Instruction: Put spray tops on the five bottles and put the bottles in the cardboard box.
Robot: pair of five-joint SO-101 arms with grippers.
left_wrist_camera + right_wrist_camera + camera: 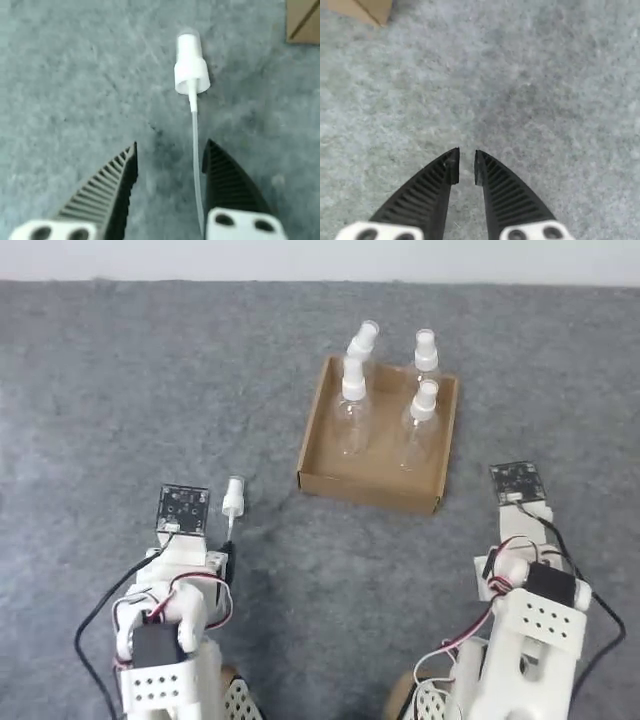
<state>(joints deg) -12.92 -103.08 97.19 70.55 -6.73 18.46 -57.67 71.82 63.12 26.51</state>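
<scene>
A cardboard box [368, 491] was seen on a grey carpet [120, 390], towards the far side of the table and between the two arms. Four clear bottles were held in it, each fitted with a white spray top. The near-left bottle [352, 412], the near-right bottle [419, 425] and the far-right bottle [425, 358] were stood roughly upright. The far-left bottle [361, 341] was tilted towards the far side, over the box's rim.

A loose spray top [233, 502] was laid on the carpet, apart from the box on its left and just ahead of the left arm. In the left wrist view the spray top's [191, 75] head was pointed away from the arm and its thin tube was trailed back towards it. The left gripper [170, 147] was held part open above the carpet. The tube was seen between the fingers, close along the inner edge of one of them, and was not pinched. A corner of the box [303, 20] was shown at the edge of that view.

The right gripper [466, 152] was held over bare carpet, near the right front corner of the box [362, 10]. Its fingers were all but pressed together, a thin slit being left at the tips, and nothing was pinched between them.
</scene>
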